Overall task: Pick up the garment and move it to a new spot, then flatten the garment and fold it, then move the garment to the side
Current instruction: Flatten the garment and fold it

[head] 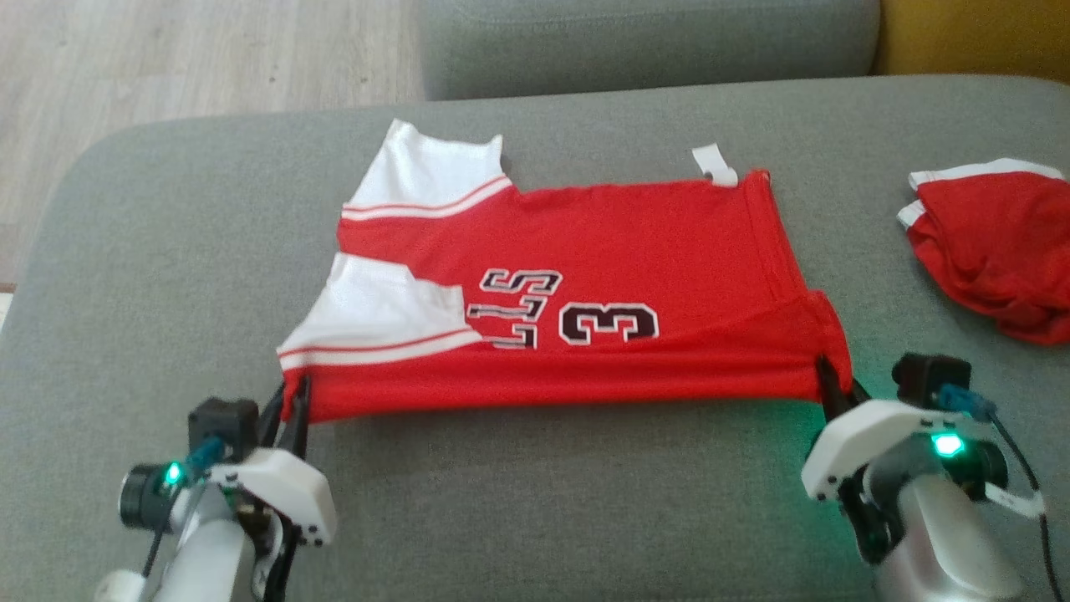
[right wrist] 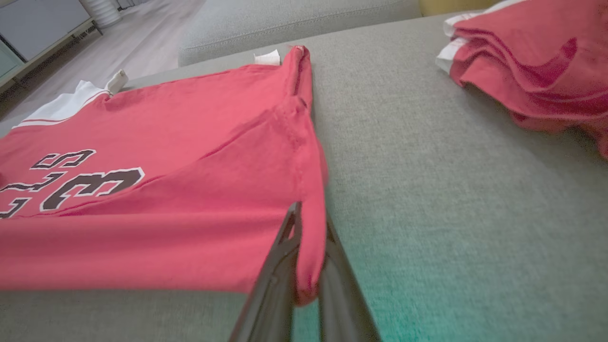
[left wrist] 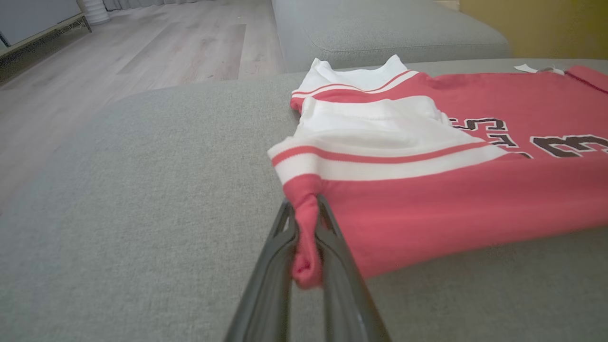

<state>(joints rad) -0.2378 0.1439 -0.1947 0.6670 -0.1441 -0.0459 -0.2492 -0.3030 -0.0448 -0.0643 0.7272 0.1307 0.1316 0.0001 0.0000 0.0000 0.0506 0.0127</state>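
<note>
Bare grey sofa cushion (head: 167,276) lies open left of the red jersey (head: 635,242); a folded red garment pile (head: 995,251) blocks the right side.

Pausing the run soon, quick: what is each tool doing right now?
Left tool: shut on the red and white fabric jersey, at its near sleeve-side corner.
Right tool: shut on the same jersey's near hem corner.

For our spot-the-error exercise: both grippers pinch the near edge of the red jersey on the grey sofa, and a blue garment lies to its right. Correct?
No: that garment is red with white trim, as the head view shows. The left gripper and right gripper do pinch the red jersey on the grey sofa.
</note>
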